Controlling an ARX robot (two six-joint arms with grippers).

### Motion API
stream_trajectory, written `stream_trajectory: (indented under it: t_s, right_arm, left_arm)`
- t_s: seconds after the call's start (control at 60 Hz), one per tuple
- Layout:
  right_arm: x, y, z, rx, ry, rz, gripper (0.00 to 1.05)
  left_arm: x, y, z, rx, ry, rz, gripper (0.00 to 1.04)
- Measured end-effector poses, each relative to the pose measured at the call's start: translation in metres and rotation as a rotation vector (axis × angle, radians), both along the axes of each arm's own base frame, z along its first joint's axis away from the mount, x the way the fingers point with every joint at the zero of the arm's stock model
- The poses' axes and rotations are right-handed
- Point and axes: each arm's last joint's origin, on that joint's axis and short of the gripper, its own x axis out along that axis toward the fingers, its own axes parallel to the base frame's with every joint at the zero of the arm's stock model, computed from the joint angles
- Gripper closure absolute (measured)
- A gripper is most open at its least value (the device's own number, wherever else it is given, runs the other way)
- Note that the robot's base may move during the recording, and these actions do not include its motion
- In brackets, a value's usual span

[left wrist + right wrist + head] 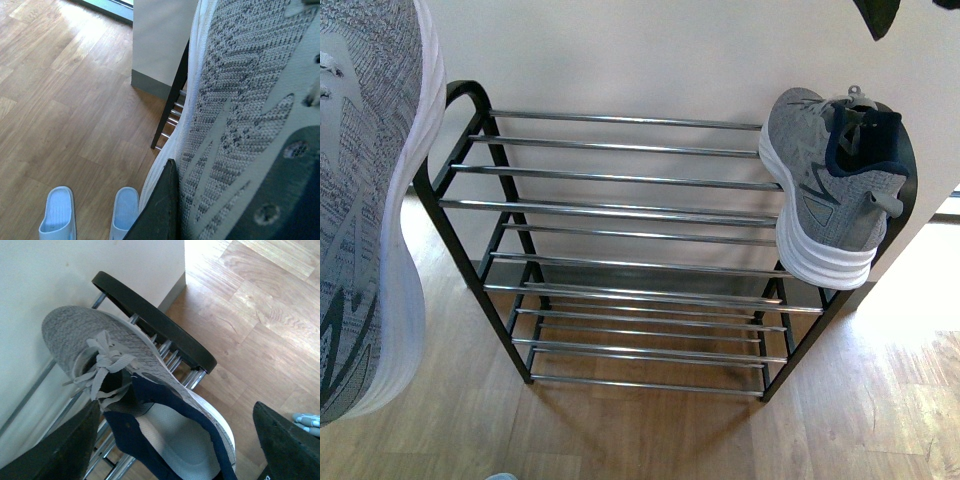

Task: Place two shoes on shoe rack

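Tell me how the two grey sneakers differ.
The left sneaker is off the shoe rack, in the left gripper's jaws; the right sneaker rests on its right end. The left sneaker looms close to the front camera; the right sneaker is farther off. Both: grey knit, white soles.

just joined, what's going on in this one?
The robot is loading grey sneakers onto the shoe rack. The first sneaker sits tilted at the right end of the top tier, against the side frame, with the right gripper open above it. The left gripper holds the second sneaker in the air to the left of the rack. A pair of blue slippers lies on the floor.
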Motion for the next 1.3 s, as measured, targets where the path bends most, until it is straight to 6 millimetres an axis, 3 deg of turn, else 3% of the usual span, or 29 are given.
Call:
stream_trajectory:
  t_s: [0.283,0.383,0.533,0.667,0.867,0.984,1.1,1.3]
  right_arm:
    - [-0.028,-0.027,0.065,0.017,-0.24,0.187,0.09]
    - [-0.036,-0.016,0.082,-0.085,-0.332,0.245,0.09]
    - [-0.065,0.002,0.072,-0.097,-0.431,0.5,0.09]
    - [-0.08,-0.01,0.063,-0.166,-0.569,0.635,0.09]
    - [-0.082,-0.021,0.056,-0.239,-0.568,0.646,0.1]
    - [-0.094,-0.024,0.044,-0.455,-0.681,0.753,0.27]
    - [-0.125,-0.032,0.021,-0.633,-0.699,0.809,0.5]
    - [-0.171,-0.046,-0.024,-0.685,-0.65,0.837,0.95]
  left_arm:
    - [0.0,0.0,0.0,0.001,0.0,0.0,1.03]
    - [0.0,0.0,0.0,0.001,-0.001,0.002,1.03]
    - [0.0,0.0,0.0,-0.002,0.001,-0.004,1.03]
    - [0.0,0.0,0.0,0.003,-0.001,0.004,1.03]
    - [0.0,0.0,0.0,-0.001,0.001,-0.002,1.03]
    - [0.0,0.0,0.0,-0.001,0.001,-0.003,1.03]
    - [0.0,0.0,0.0,0.001,0.0,0.0,1.03]
    - [0.0,0.0,0.0,0.001,0.0,0.0,1.03]
